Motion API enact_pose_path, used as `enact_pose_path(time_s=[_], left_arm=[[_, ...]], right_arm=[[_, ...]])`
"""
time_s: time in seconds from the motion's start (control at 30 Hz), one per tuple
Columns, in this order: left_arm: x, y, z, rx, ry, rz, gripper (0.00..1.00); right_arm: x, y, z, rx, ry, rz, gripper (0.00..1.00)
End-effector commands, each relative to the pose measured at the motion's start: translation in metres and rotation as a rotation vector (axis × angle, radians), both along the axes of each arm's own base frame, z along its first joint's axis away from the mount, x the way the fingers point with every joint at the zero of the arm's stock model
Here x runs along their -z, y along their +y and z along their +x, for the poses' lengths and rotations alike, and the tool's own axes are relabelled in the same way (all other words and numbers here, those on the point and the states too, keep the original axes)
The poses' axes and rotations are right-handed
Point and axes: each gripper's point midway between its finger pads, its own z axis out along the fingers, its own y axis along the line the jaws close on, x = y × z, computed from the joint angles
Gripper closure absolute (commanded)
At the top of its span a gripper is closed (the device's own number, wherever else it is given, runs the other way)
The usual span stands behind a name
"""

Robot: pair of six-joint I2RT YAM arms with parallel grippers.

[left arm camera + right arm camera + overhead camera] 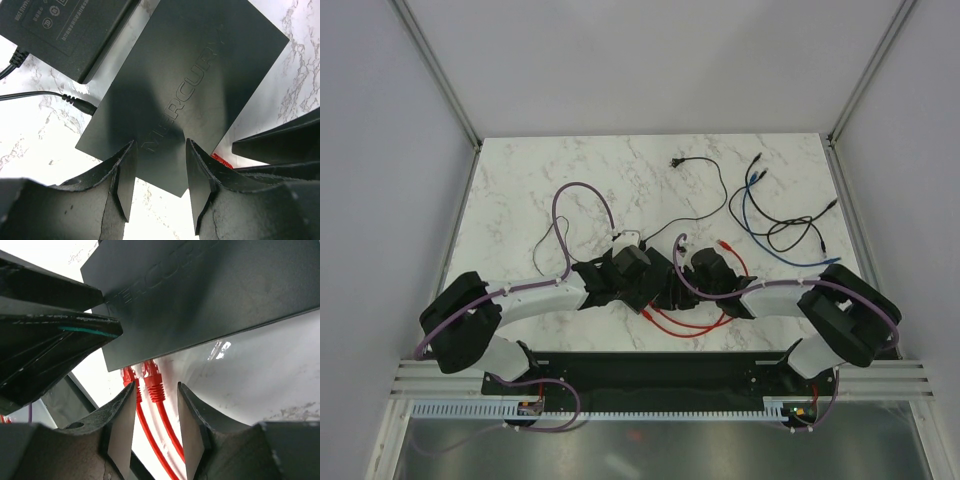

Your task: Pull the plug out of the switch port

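The switch point(200, 75) lies flat on the tabletop point(540, 180), with the left pincer point(160, 185) spread over its near edge. The right pincer point(156, 425) is spread around a red plug point(152, 380) in the switch's side. The plug looks small and hard, so I would pinch its body, not the bendy cord point(171, 430).
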Motion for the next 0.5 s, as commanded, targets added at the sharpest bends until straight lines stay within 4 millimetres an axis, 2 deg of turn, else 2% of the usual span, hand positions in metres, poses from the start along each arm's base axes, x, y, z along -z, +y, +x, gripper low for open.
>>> enact_pose_path(time_s=[0.0,0.47], left_arm=[[0.005,-0.004,-0.002,0.021,0.010,-0.012,0.50],[0.004,-0.004,-0.003,0.029,0.010,-0.015,0.50]], right_arm=[[-0.015,0.016,0.015,0.009,-0.055,0.060,0.55],[-0.001,0.023,0.018,0.019,-0.023,0.067,0.61]])
